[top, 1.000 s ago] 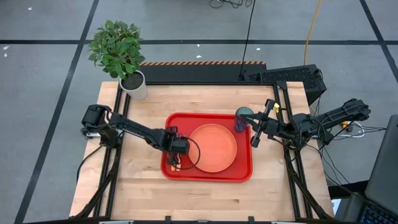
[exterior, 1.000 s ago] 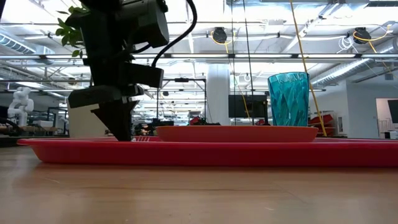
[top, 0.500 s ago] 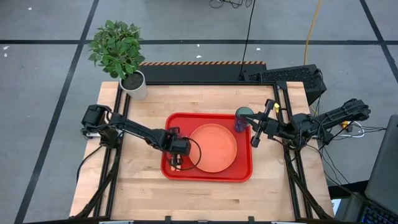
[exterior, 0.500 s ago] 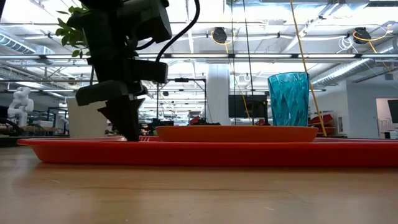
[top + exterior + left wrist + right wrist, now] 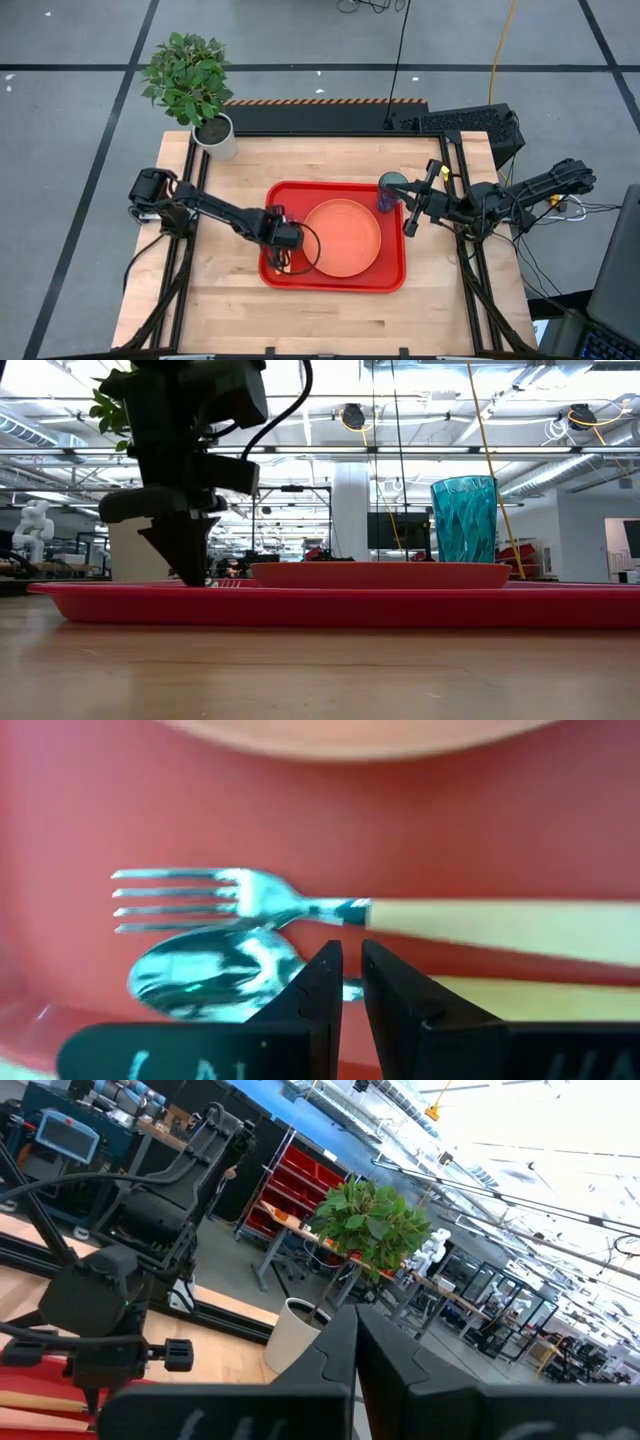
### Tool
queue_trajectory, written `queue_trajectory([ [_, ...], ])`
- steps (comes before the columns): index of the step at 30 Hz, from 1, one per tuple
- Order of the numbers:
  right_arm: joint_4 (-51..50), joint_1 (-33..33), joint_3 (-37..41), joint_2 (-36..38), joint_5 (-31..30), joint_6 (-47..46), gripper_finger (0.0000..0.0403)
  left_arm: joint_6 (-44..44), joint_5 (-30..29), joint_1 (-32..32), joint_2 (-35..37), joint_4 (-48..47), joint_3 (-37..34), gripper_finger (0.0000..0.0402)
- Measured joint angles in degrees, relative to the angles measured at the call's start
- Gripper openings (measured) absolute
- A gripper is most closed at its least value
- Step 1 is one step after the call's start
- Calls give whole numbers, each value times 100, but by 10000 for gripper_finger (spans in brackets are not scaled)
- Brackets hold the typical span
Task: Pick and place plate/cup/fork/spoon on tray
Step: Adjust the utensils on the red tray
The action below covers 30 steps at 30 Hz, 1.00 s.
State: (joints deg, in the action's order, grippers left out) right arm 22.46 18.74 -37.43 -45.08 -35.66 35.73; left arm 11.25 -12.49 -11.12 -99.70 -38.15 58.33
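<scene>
The red tray (image 5: 390,280) lies mid-table and carries the orange plate (image 5: 342,238) and the teal cup (image 5: 390,190), which stands upright in its far right corner. In the left wrist view the fork (image 5: 250,900) and the spoon (image 5: 210,975) lie side by side on the tray floor, with the plate at the picture's top edge. My left gripper (image 5: 283,262) points down over them, its fingers almost together at the spoon's neck. My right gripper (image 5: 408,212) hangs shut in the air by the cup, touching nothing. My left gripper has its two fingers (image 5: 320,982) lined up along the spoon, over its thin neck (image 5: 350,990), between bowl and handle. It comes from above, pointing steeply down, over the spoon. The spoon lies flat on the tray floor, alongside the fork.
A white pot with a green plant (image 5: 214,135) stands at the table's far left corner. Bare wooden tabletop (image 5: 230,300) surrounds the tray. The cup (image 5: 464,520) and the plate (image 5: 380,573) stand to the right of my left gripper (image 5: 190,575) in the low view.
</scene>
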Motion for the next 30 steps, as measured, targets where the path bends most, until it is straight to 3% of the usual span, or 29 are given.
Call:
queue_trajectory([
  [30,0,0,0,0,0,-4,0,-185,43,174,-2,570,-236,47],
])
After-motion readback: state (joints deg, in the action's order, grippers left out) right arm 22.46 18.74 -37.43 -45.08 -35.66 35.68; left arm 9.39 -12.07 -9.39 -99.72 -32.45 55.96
